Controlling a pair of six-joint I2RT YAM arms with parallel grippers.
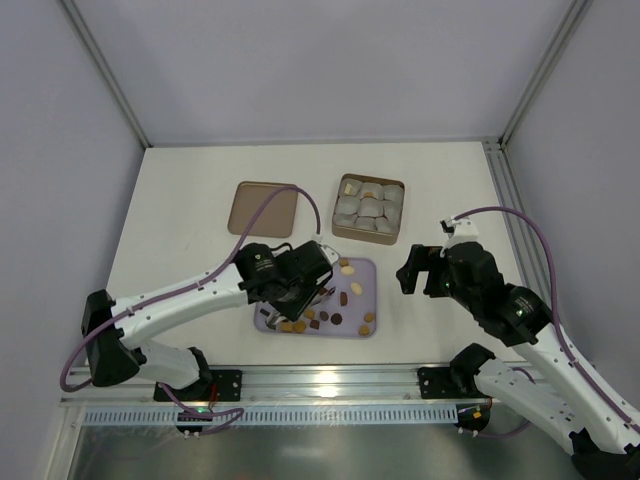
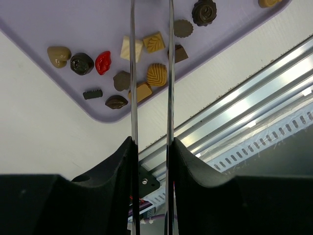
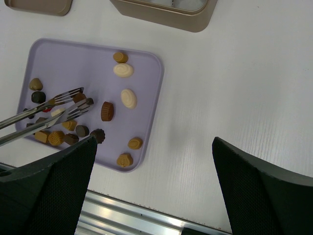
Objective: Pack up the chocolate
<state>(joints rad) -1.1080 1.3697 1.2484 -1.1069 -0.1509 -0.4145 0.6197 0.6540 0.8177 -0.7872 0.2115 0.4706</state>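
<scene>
Clamping metal tongs (image 2: 132, 73), left gripper (image 2: 151, 147) holds their tips above the chocolate (image 2: 156, 74).

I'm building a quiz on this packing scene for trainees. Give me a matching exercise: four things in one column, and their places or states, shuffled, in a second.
Things
1 red chocolate
2 lid
3 right gripper
4 tongs

Places or states
A open, holding nothing, to the right of the tray
B on the purple tray, among brown pieces
C held in the left gripper, tips over the tray
D lying flat, left of the box

Pairs: 1-B, 2-D, 3-A, 4-C
</scene>
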